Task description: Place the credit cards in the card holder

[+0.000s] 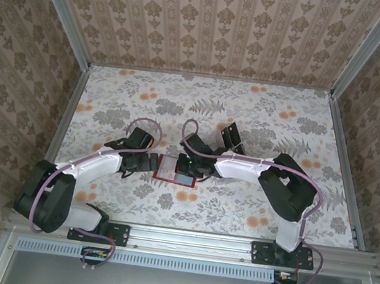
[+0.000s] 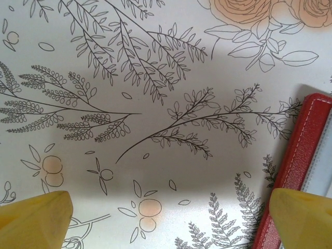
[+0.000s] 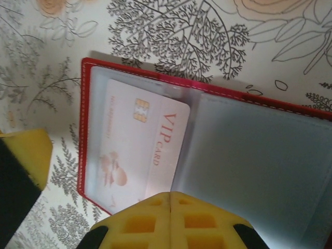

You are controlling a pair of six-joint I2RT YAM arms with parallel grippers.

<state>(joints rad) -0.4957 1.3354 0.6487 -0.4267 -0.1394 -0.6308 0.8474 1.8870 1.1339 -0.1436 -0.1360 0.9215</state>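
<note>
Right hand [image 3: 170, 198] is seen shut tight, with nothing visible between its pads, parked just over one edge of the open card holder [image 3: 249, 155]. One credit card [image 3: 140, 150], pale with a chip and "VIP" lettering, is seen lying behind the clear pocket on the holder's left leaf. Whether it is seated to the bottom cannot be told. The other leaf's greyish pocket looks unfilled.

The step in hand is judged to be the seating of this card. The closed tips can be used as a blunt pusher, so the push is best kept low and flat, in line with the pocket mouth. If it is angled down, the sleeve may be buckled or the card bowed.

The holder is light and the floral tabletop [image 2: 155, 62] looks smooth, so sliding is to be expected under any sideways shove.

Left hand [image 2: 168, 215] is held wide open and empty just beside the holder. One of its fingertips [image 2: 303, 215] is seen over the red stitched border, though contact cannot be confirmed. That border is best pinned before anything more is pushed.

The holder lies near the middle of the tabletop, a little toward the near edge and well clear of the side edges.
</note>
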